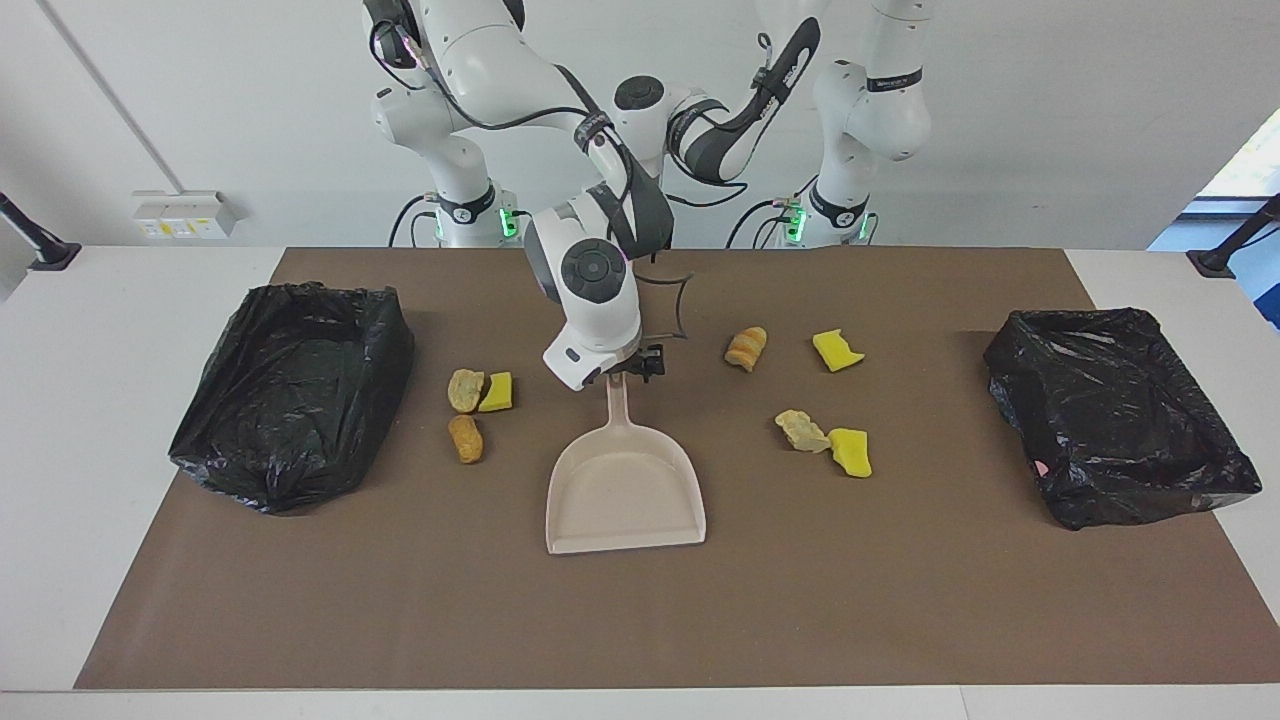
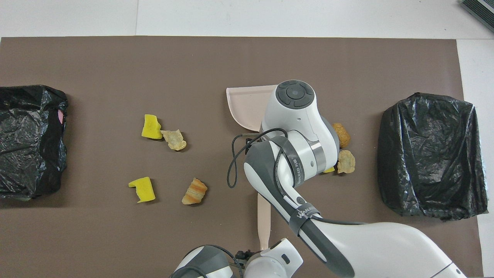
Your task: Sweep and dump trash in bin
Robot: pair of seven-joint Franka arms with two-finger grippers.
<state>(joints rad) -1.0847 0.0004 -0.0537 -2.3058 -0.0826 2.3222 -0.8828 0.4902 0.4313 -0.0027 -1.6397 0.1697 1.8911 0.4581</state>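
Right gripper (image 1: 628,372): low over the dustpan's handle, near the scoop, at the middle of the mat; jaws hidden under the wrist, so I cannot tell whether they pinch the handle.
Left gripper (image 2: 247,256): at the robots' edge of the desk, near the tip of the dustpan handle in the overhead view; arm reaching down, jaws not readable.
Dustpan (image 1: 625,490): beige, flat on the mat, scoop mouth pointing away from the robots, handle running toward them.
Trash (image 1: 836,350): seven bits loose on the mat. Three toward the right arm's end: a tan lump touching a yellow sponge chunk, an orange lump just beside them, farther from the robots. Four toward the left arm's end: a bread-like lump and a yellow chunk nearer the robots, a pale lump touching another yellow chunk farther out.
Bins (image 1: 295,390): two, lined with black bags, one at each end of the mat, well apart from the trash.
Mat (image 1: 900,600): brown, covering most of the white desk.
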